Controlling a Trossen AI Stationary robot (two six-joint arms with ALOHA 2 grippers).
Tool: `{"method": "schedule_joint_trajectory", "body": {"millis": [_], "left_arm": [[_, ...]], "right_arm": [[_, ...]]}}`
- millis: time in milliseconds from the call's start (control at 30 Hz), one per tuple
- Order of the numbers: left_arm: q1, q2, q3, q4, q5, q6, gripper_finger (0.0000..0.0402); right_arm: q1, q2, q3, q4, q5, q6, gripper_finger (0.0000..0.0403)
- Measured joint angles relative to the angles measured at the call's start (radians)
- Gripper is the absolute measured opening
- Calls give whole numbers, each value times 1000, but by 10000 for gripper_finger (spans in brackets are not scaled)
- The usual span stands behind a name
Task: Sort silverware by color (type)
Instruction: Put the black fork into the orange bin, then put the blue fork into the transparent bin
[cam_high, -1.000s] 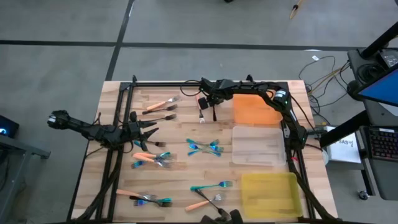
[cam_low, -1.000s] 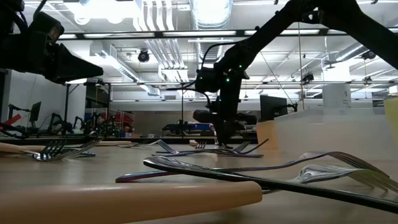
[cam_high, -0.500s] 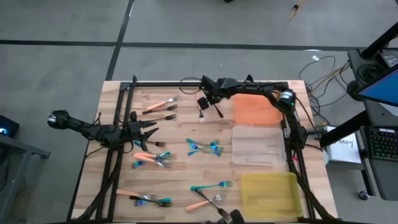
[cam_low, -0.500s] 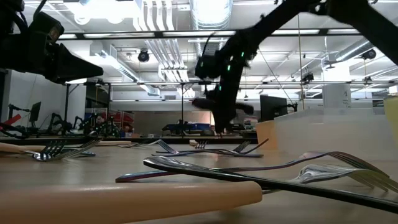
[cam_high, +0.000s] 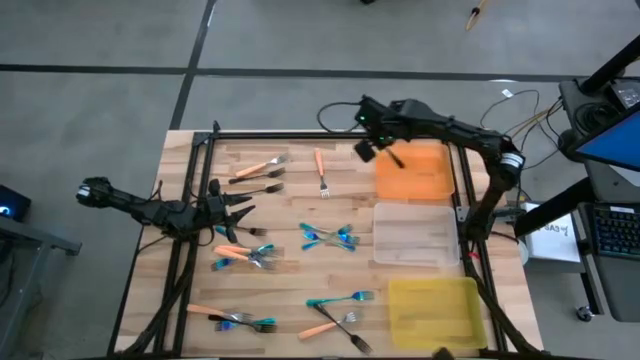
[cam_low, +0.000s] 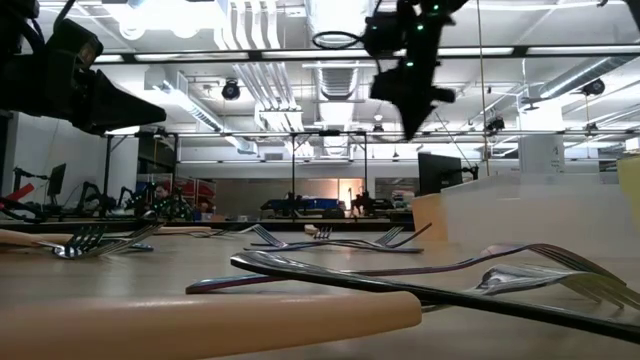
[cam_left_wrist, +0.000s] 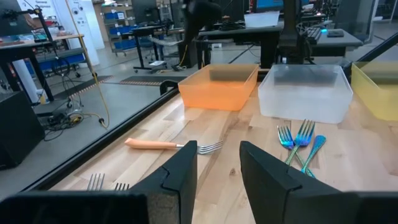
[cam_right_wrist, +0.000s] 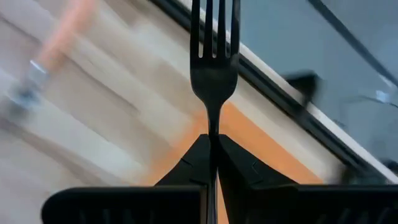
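My right gripper (cam_high: 383, 148) hangs high over the far left corner of the orange tray (cam_high: 412, 172), shut on a dark fork (cam_right_wrist: 213, 74). The low view shows it well above the table (cam_low: 408, 95). My left gripper (cam_high: 235, 205) waits open at the table's left side, pointing level, with nothing between its fingers (cam_left_wrist: 217, 171). Other forks lie flat on the wood: an orange-handled one (cam_high: 320, 168) at the far middle, an orange (cam_high: 258, 167) and a dark one (cam_high: 262, 188) far left, and blue ones (cam_high: 330, 237) in the middle. My right gripper pinches the dark fork's slim handle (cam_right_wrist: 213, 127) between its two fingers. The fork lies along the fingers, and its tines (cam_right_wrist: 214, 25) stick out past the fingertips. The fingers slant down from above. The fork is lifted clear of the table.
A clear tray (cam_high: 414, 234) and a yellow tray (cam_high: 432, 310) stand in a row nearer than the orange one along the right side. More forks lie in small heaps at the left middle (cam_high: 245, 255) and near the front edge (cam_high: 335, 310). A black frame (cam_high: 330, 133) rims the table.
My right gripper has risen steeply from the table at the far middle and gone toward the right, over the orange tray's corner, rolling as it went. The dark fork went up with it, lifted clear of the wood. The orange-handled fork beside it stayed on the table.
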Motion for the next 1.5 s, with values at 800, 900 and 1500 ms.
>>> {"method": "schedule_joint_trajectory", "body": {"millis": [800,900,1500], "left_arm": [[0,0,0,0,0,0,103],[0,0,0,0,0,0,103],[0,0,0,0,0,0,103]], "right_arm": [[-89,-44,-429,35,9,-79,9],[-88,-44,-430,74,9,-79,9],[-89,-44,-446,262,9,-119,57]]}}
